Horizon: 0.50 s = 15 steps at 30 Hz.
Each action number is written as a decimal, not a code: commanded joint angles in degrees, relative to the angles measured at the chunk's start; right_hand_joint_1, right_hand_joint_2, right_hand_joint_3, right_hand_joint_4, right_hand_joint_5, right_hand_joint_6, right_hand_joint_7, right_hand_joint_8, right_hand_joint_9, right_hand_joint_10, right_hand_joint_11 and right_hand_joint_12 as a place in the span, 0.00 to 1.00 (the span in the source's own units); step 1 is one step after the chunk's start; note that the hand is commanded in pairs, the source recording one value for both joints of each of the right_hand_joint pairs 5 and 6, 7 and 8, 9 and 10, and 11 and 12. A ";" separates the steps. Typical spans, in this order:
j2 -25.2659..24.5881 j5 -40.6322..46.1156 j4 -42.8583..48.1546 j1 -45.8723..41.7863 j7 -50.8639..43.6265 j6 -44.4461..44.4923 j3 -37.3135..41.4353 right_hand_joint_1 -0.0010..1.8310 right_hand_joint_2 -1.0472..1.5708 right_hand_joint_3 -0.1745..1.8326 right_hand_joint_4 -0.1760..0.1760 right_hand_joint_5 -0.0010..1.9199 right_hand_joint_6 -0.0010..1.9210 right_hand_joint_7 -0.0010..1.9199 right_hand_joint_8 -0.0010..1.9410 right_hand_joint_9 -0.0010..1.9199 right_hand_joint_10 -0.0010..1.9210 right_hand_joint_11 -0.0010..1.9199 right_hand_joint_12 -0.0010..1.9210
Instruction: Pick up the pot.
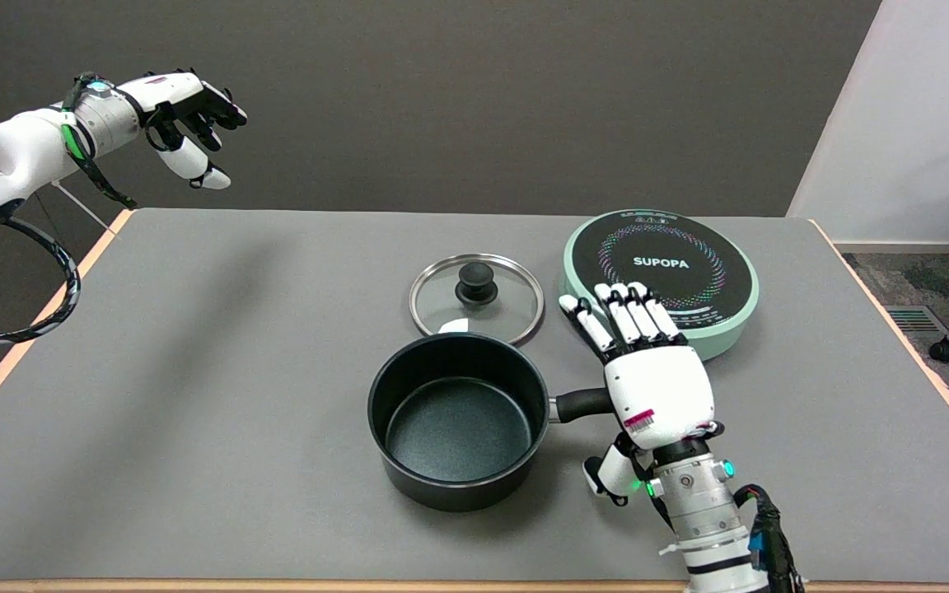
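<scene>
The pot (458,420) stood upright and uncovered a little below the centre of the frame, on the grey table (219,395). It was black, with a dark speckled floor showing inside. Its black handle (582,405) ran out from the right side of the wall toward the right of the frame, so the pot's long axis lay roughly level across the picture.

The right hand (647,371) lay over the far end of that handle, reaching in from the lower right corner on its white arm. The back of the hand faced up. The fingers (627,317) were stretched out straight and close side by side, pointing toward the top of the frame and slightly left, while the thumb (610,473) hung below the handle, apart from them. The hand held nothing and was not closed round the handle (whether the palm actually touched the handle could not be told, since the hand hid it).

Just above the pot, a glass lid (476,298) with a black knob lay flat on the table, its near rim just beside the pot's far rim. To the right of the lid sat a round mint-green cooktop (672,263) marked SUPOPA, with the fingertips overlapping its lower-left edge in the picture.
</scene>
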 commanded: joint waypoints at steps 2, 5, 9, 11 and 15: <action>-0.99 6.22 0.13 -2.11 -1.59 -1.21 -0.56 0.67 0.16 0.77 1.00 0.12 0.12 0.12 0.12 0.12 0.12 0.12 0.12; -0.99 7.11 0.45 -2.23 -1.67 -1.21 -0.68 0.67 0.16 0.77 1.00 0.11 0.11 0.11 0.11 0.11 0.11 0.11 0.11; -1.10 7.31 1.08 -2.63 -1.94 -1.01 -0.72 0.67 0.16 0.76 1.00 0.11 0.11 0.11 0.10 0.11 0.11 0.11 0.11; -1.15 7.31 1.44 -2.67 -2.31 -0.97 -0.72 0.67 0.16 0.76 1.00 0.10 0.10 0.10 0.10 0.10 0.10 0.10 0.10; -1.11 6.67 1.92 -2.59 -2.39 -0.89 -0.72 0.67 0.16 0.76 1.00 0.10 0.10 0.10 0.10 0.10 0.10 0.10 0.10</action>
